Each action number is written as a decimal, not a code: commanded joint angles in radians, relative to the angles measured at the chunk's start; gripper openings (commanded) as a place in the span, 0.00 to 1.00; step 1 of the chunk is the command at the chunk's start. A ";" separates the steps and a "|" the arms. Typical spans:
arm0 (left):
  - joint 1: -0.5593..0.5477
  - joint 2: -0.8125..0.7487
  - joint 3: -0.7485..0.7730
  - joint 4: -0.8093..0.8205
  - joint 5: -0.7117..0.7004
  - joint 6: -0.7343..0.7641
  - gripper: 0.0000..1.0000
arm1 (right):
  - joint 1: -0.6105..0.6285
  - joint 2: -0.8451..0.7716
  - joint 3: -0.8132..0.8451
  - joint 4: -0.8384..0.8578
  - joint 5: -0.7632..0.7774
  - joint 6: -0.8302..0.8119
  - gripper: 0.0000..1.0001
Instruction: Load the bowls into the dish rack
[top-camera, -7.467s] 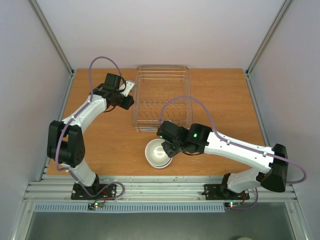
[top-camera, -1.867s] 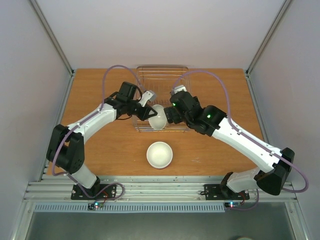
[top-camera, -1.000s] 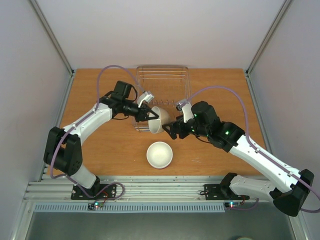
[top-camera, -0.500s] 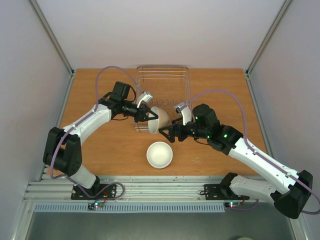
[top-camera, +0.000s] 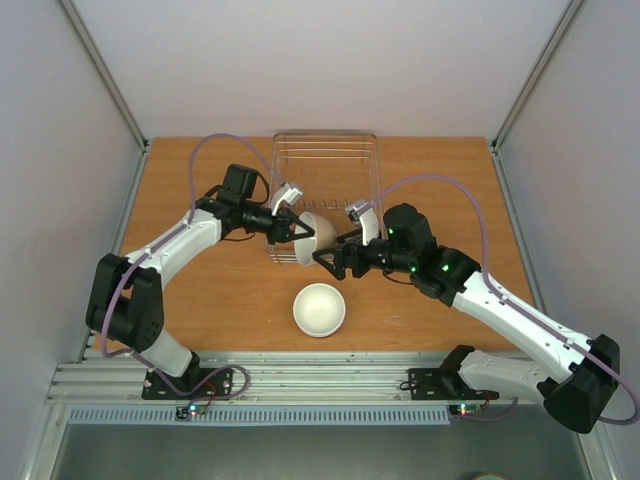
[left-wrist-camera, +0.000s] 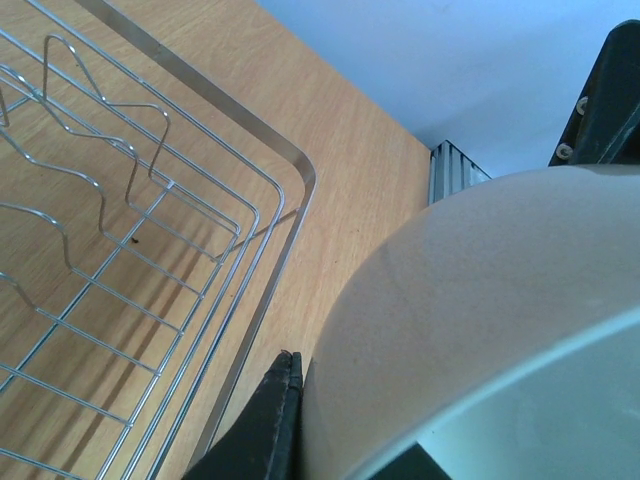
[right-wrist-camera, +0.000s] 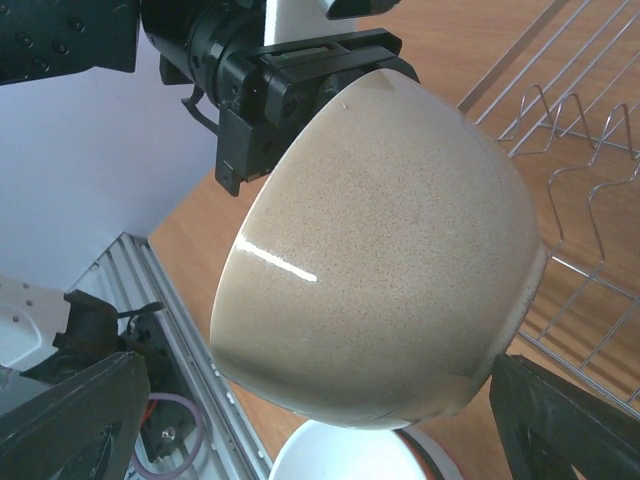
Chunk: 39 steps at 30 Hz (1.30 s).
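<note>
Two bowls are showing. One beige bowl (top-camera: 318, 232) is sitting pinched in the left gripper (top-camera: 297, 229), right in front of the right gripper (top-camera: 330, 262). One white bowl (top-camera: 318, 309) is lying just below the right gripper. A reddish edge (right-wrist-camera: 428, 468) is peeking out under it, so I cannot tell if more are stacked there. One dish rack (top-camera: 325, 160) is sitting beyond both grippers. Two arms and two grippers are showing.
</note>
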<state>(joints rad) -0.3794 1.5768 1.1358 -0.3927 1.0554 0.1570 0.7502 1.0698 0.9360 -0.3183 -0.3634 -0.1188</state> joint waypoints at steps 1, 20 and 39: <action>-0.013 -0.034 0.007 0.083 0.072 -0.030 0.00 | 0.001 0.021 0.015 0.044 -0.036 0.022 0.95; -0.013 -0.028 0.013 0.052 0.107 -0.002 0.01 | 0.000 0.042 -0.014 0.058 0.065 0.026 0.93; -0.030 -0.017 0.009 0.065 0.082 -0.010 0.01 | 0.001 0.086 -0.012 0.122 0.011 0.044 0.01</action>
<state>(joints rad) -0.3740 1.5768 1.1347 -0.3698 1.0351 0.1619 0.7471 1.1332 0.9264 -0.2539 -0.3351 -0.0498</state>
